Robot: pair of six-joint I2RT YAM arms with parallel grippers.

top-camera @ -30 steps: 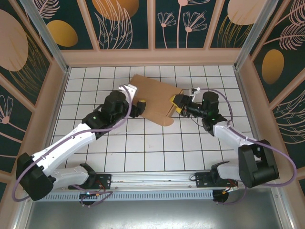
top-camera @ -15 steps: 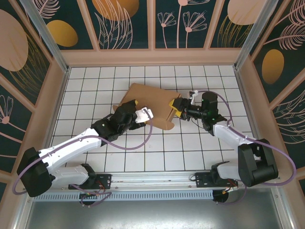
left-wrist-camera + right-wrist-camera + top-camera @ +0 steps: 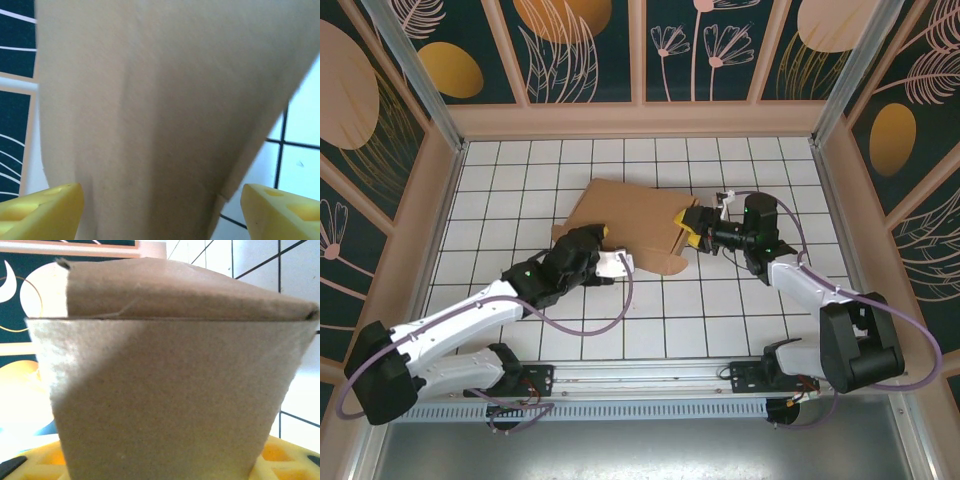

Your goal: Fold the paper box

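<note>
Paper box (image 3: pixel 630 215) cardboard of this kind should be light and fairly stiff across its panels but ready to bend along its creases, so it will likely slide on the tiled table (image 3: pixel 650 310) unless one side is braced while the other is pushed. The best hold is probably on a flap edge or an end wall, never the middle of a panel, which could buckle. It is plain brown, matte and slightly fibrous, a flat sheet with one rounded flap jutting toward the near side and a raised wall at its right end. The paper box is held up askew above the middle of the table, between the two arms. The left gripper (image 3: pixel 160 212) stands wide, its yellow fingertips (image 3: pixel 42 210) well apart with a brown panel rising just ahead of them, not pinched as far as can be seen. The right gripper (image 3: pixel 692 222) sits at the right end wall with its jaws at a middling width either side of a folded flap; whether they actually clamp it cannot be told.
</note>
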